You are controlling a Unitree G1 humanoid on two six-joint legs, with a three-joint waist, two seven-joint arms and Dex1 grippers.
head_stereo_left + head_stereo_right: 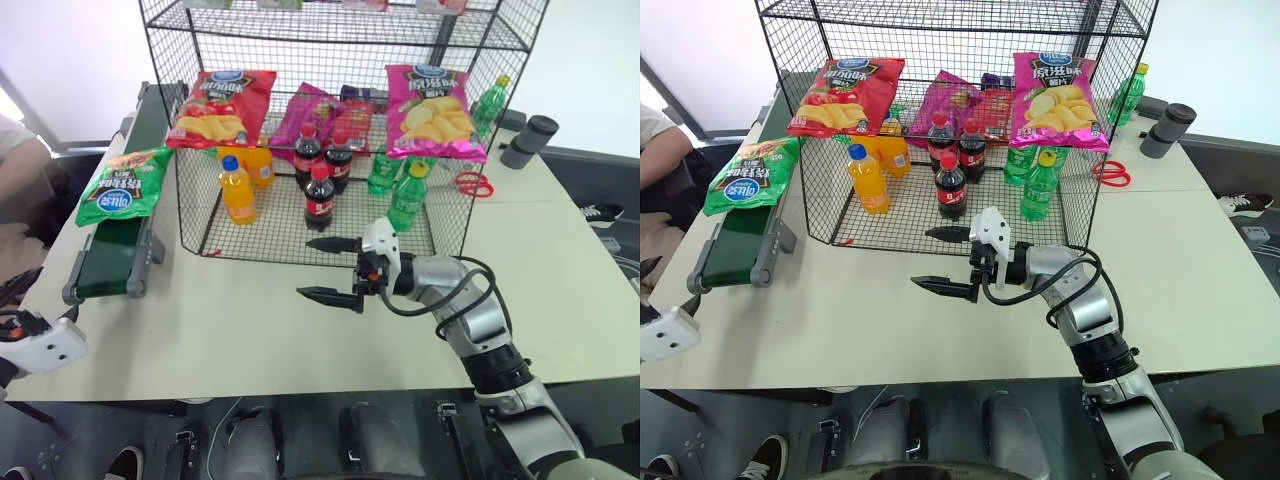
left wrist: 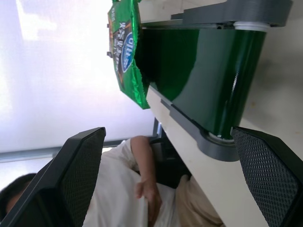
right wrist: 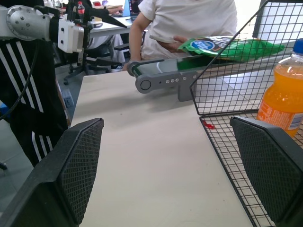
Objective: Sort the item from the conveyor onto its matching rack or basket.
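Left eye view, one green bag [image 1: 125,186], one conveyor [image 1: 115,255]

Bright daylight is flooding the room, washing the background behind the rack [image 1: 330,120] to near white. The pale table [image 1: 250,320] is reflecting it evenly, with only soft, faint shadows lying beneath the conveyor [image 1: 115,255]. Glare is glinting off the glossy green crisp bag [image 1: 125,185]. In the left wrist view the window is blowing out, and the near fingers [image 2: 78,175] are looking soft and out of focus.
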